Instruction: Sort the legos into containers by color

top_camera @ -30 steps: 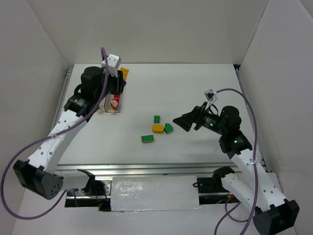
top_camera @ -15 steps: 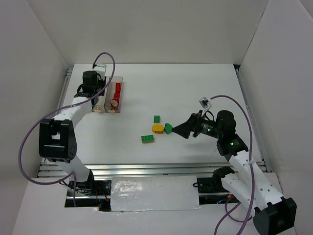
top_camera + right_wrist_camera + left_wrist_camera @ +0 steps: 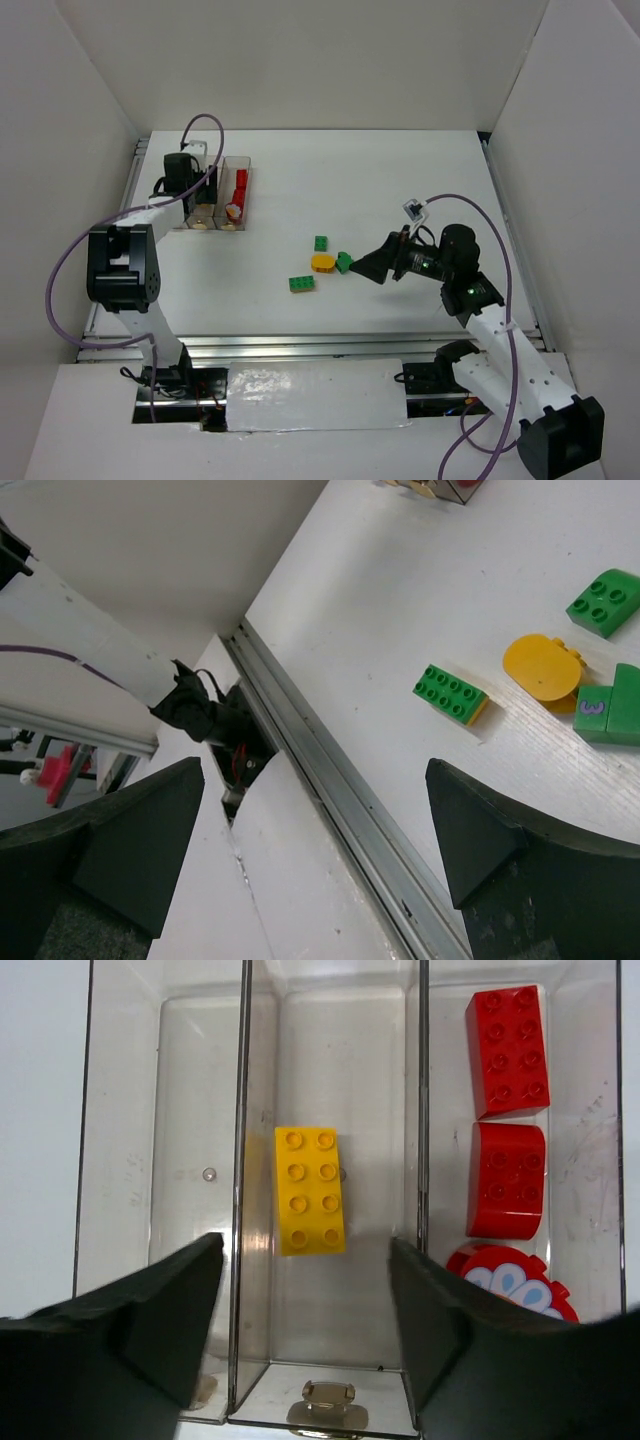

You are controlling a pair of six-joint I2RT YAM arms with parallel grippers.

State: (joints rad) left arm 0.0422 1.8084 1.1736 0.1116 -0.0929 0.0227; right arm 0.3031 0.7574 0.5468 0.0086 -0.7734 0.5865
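Left wrist view: left fingers (image 3: 170, 1310) are spread wide and hold nothing. They hang above the containers (image 3: 243, 1160), one on each side of the middle compartment.
Middle compartment: one yellow brick (image 3: 310, 1192) lies flat, studs up.
Right compartment: two red bricks (image 3: 508, 1050) and a red round piece (image 3: 510, 1285) with white print.
Left compartment: no brick visible.
Right wrist view: right fingers (image 3: 130, 830) are wide apart and empty, held well above the counter (image 3: 400, 600).
Loose legos: green marked piece (image 3: 610, 708) lies nearest the right fingers, touching or just beside the yellow rounded piece (image 3: 543, 668). The green studded brick (image 3: 450, 693) and green square brick (image 3: 603, 602) lie near, apart from both.
Hazard, mixed grasp: closing on the green marked piece may catch or push the yellow rounded piece, because the two sit so close.
Hazard, bin strike: any descent of the left fingers may hit the thin clear walls and shift or tip the containers.
Hazard, arm clash: a green delivery to the containers would likely cross into the space the left arm occupies.
Hazard, wrong bin: the narrow openings leave little margin, so an off-centre release may land a brick in the wrong compartment.
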